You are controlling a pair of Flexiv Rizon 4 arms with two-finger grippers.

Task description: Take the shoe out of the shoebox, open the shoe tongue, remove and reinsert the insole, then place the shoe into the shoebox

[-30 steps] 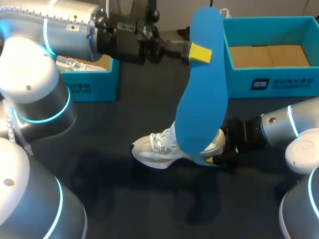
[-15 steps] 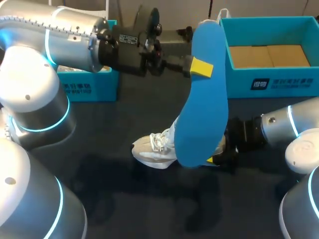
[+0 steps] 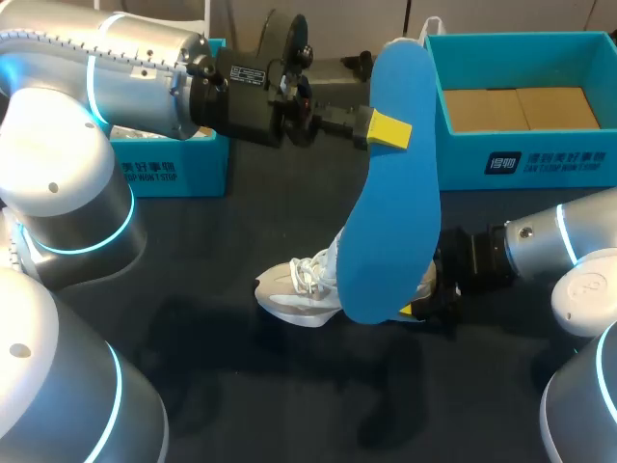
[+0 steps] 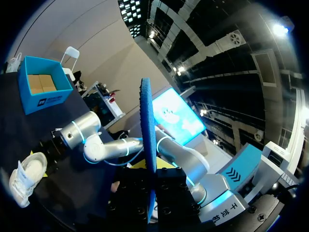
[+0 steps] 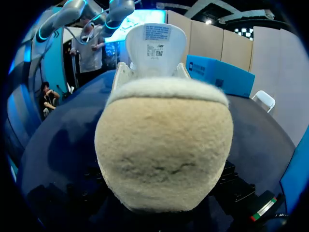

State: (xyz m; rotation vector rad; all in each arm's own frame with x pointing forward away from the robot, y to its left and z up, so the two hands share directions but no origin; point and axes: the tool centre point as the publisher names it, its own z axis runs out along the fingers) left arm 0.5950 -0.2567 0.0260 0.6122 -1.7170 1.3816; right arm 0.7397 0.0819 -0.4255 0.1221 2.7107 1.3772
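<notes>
1. Head view: the left claw point(image 3: 384, 128) reaches in from the left side and is clenched on the edge of a blue insole point(image 3: 395, 203), nearer its narrow end. The insole hangs upright in the air, wide forefoot end lowest, just over the shoe.
2. The pale shoe point(image 3: 299, 286) stands on the dark worktop point(image 3: 241, 386) near the middle, with its toe pointing toward the left arm's side. The right claw point(image 3: 422, 301) is at the heel and appears clenched on it. In the right wrist view the fleecy heel fills the space between its fingers, and the white tongue point(image 5: 155, 43) stands up beyond it.
3. The blue shoebox point(image 3: 463, 164) sits open at the back right, well apart from the shoe. Only its cardboard floor shows inside.
4. The insole is fully out, so the step in hand looks like sliding it back in.
5. To do this well, the right claw should hold the heel firm so the shoe cannot skid or tip.
6. The left claw should lower the forefoot end into the opening behind the raised tongue. It should then tilt the insole toward the toe and feed it forward along the shoe's floor.
7. The main risks are the forefoot curling under or catching on the tongue or laces. A shallow angle and an unhurried push should avoid this.
8. The narrow end should be released only once it sits down inside the heel.
</notes>
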